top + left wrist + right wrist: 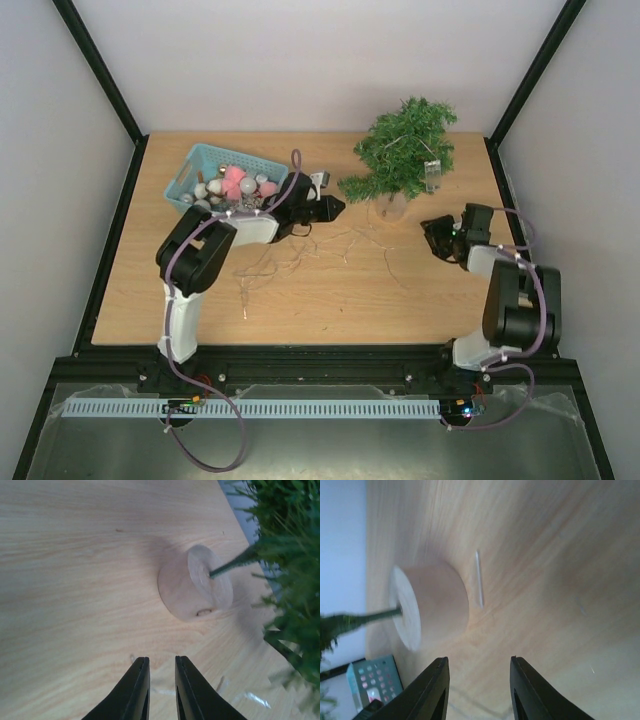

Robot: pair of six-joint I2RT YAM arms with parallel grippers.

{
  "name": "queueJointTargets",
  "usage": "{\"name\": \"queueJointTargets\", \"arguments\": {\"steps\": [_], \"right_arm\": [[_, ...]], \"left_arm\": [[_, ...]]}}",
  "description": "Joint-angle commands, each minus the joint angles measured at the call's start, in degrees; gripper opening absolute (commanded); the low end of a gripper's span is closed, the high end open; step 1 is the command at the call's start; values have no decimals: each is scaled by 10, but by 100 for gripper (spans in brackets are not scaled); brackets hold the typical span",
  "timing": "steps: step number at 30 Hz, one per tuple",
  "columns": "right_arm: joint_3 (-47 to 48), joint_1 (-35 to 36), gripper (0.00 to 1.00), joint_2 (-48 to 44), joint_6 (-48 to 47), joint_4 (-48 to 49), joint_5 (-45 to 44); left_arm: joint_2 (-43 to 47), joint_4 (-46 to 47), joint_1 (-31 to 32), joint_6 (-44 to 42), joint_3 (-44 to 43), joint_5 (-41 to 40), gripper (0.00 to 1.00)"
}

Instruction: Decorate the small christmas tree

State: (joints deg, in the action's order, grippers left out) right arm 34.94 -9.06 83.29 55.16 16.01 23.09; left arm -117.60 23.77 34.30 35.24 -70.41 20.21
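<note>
The small christmas tree (405,150) stands at the back right of the table on a pale round base (392,208). My left gripper (335,208) hovers low just left of that base; in the left wrist view its fingers (142,680) stand a narrow gap apart with nothing between them, and the base (195,582) and green branches (290,555) lie ahead. On the other side, my right gripper (435,235) is open and empty, facing the base (432,605) and stem (360,619).
A teal basket (200,160) with pink, white and silver ornaments sits at the back left, also seen as a teal corner (375,682) past the base. A thin wire string (300,250) sprawls over the table's middle. Black frame posts edge the table.
</note>
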Motion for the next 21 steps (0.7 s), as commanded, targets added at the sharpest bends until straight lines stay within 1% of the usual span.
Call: {"name": "queueJointTargets", "arguments": {"steps": [1,5,9,21], "right_arm": [[53,-10,34,95,41,111,37],[115,-10,33,167,56,139,52],[165,-10,33,212,52,136,50],[258,-11,33,327,59,154,90]], "left_arm": [[-55,46,-6,30,-57,47,15],[-99,53,-7,42,-100,60,14],[-135,53,-8,48,-142,68,14],[-239,60,-4,86,-277,91,14]]}}
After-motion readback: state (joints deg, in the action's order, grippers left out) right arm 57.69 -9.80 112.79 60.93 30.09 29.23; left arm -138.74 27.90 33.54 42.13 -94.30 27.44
